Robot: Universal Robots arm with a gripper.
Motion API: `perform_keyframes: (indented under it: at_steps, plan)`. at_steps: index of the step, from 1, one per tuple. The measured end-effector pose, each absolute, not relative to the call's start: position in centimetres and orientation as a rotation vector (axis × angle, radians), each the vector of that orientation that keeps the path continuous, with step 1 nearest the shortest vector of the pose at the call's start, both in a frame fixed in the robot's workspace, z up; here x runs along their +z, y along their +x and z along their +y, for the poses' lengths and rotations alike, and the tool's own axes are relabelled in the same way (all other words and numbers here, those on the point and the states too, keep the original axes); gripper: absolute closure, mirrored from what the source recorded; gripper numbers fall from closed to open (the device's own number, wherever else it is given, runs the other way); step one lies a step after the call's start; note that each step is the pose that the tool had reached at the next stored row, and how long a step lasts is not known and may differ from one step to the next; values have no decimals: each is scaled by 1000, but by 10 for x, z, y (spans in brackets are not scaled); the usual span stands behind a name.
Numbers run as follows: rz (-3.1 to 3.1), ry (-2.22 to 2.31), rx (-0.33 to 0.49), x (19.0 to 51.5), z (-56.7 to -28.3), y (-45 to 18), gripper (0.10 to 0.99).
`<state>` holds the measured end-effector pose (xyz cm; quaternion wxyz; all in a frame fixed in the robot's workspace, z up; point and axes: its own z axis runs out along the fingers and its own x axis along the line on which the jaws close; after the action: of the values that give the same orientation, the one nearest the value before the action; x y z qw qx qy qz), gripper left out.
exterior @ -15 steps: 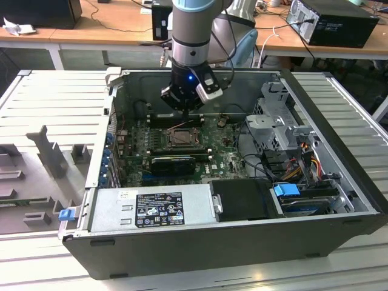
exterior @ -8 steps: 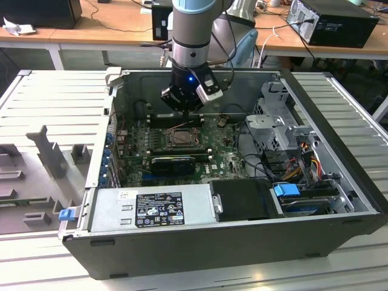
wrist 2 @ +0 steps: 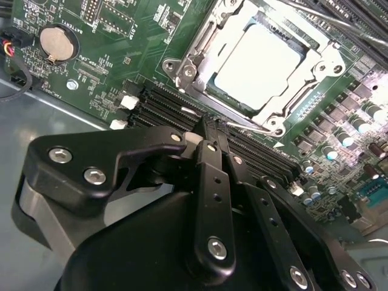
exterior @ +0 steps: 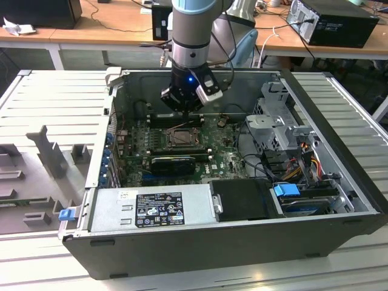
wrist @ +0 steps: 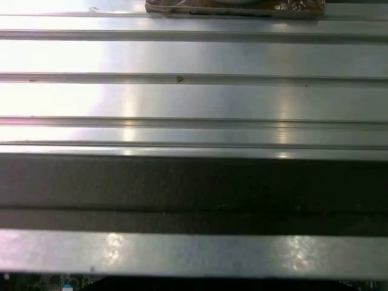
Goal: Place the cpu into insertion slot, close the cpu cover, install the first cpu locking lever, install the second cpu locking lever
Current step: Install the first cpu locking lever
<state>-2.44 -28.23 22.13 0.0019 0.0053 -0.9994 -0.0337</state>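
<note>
Cpu [wrist 2: 257,66] seated in insertion slot [wrist 2: 200,76]; cpu cover [wrist 2: 315,60] closed.

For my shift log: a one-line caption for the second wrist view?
Gripper shut beside the socket, cpu seated under the closed cover.

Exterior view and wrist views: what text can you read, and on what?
Black label on the power supply: too small to read.
White sticker beside it: too small.
Motherboard lettering, second wrist view: blurred.
Cpu top: glare, nothing legible.
</note>
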Motion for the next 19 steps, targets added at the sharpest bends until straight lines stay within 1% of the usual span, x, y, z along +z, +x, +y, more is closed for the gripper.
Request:
perform_keyframes:
  at_steps: [9, 19]
  plan:
    - [-3136, 17, -106, 220, -283, -21, 980]
    - [-3136, 24, -106, 209, -282, -17, 980]
